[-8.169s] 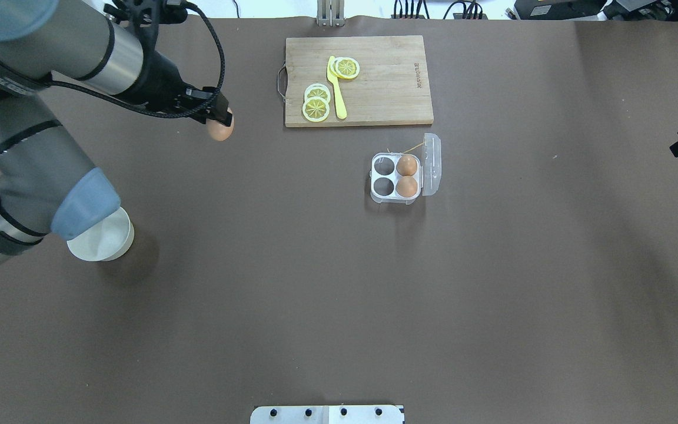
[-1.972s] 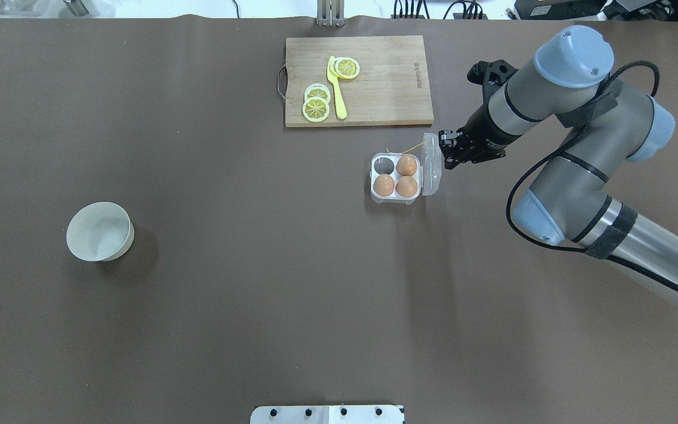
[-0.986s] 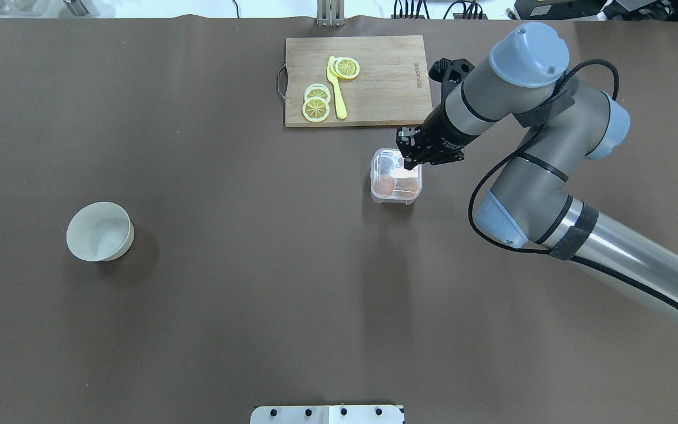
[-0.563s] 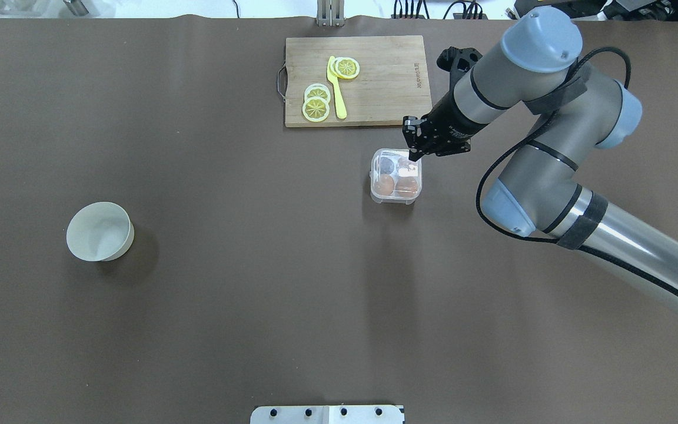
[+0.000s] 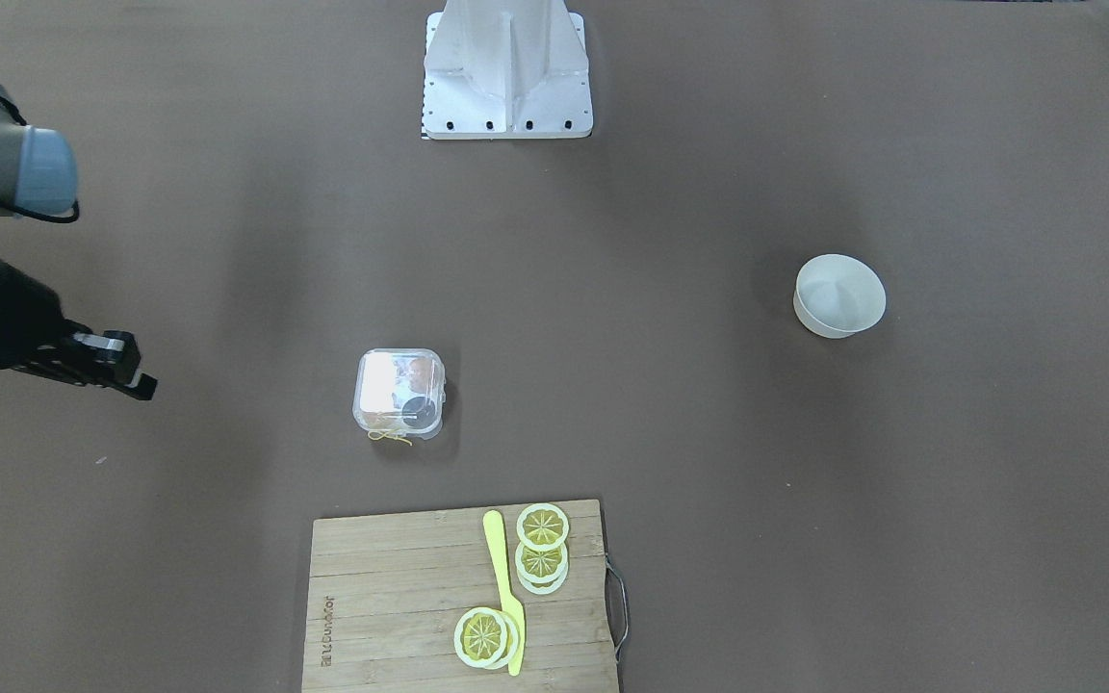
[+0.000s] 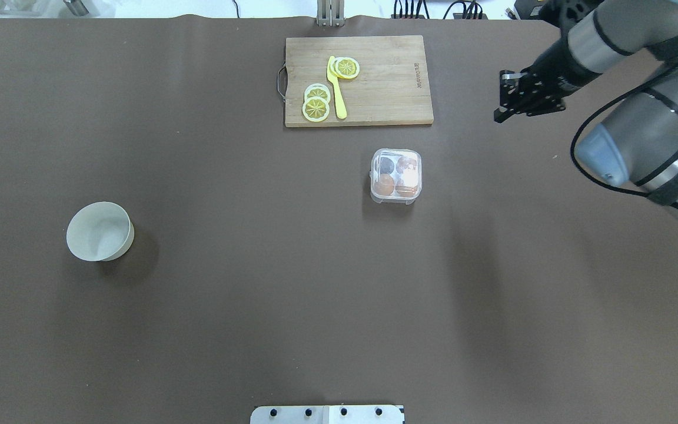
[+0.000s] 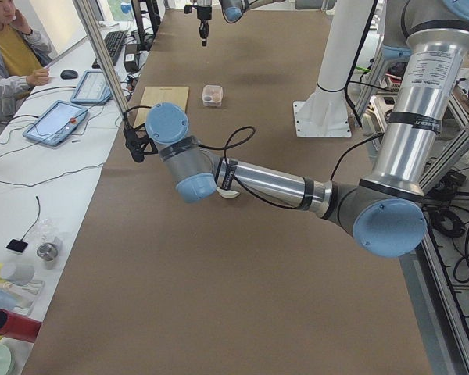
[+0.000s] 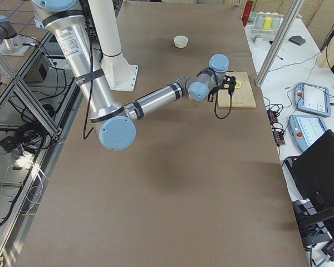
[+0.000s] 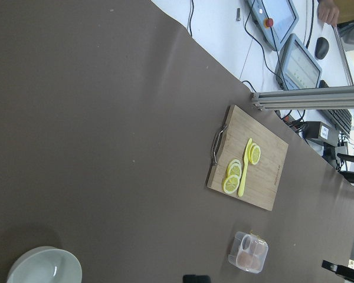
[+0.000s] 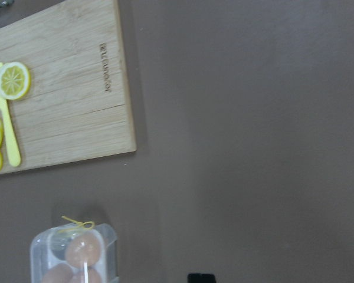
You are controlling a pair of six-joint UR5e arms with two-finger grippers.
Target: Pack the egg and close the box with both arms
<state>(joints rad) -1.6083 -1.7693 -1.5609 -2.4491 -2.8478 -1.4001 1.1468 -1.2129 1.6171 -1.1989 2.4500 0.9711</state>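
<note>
The clear box [image 6: 396, 176] stands on the brown table with its lid shut and its yellow string [image 5: 389, 438] hanging at the side towards the board. Three light-brown eggs show through the lid, one at the near left [image 6: 383, 185]; the far left cell looks dark. The box also shows in the front view [image 5: 400, 389] and the right wrist view [image 10: 74, 254]. My right gripper [image 6: 499, 116] is empty, looks shut, and hangs well to the right of the box and farther back. My left gripper [image 7: 133, 150] shows only in the left side view and is shut.
A wooden cutting board [image 6: 374, 88] with lemon slices [image 6: 316, 105] and a yellow knife [image 6: 337, 88] lies behind the box. A round white bowl [image 6: 100, 231] stands at the left. The white robot base [image 5: 506, 72] sits at the table's near edge.
The left arm put its egg in the box and withdrew. The right gripper swung the lid shut, then drew back from the box to the far right.
</note>
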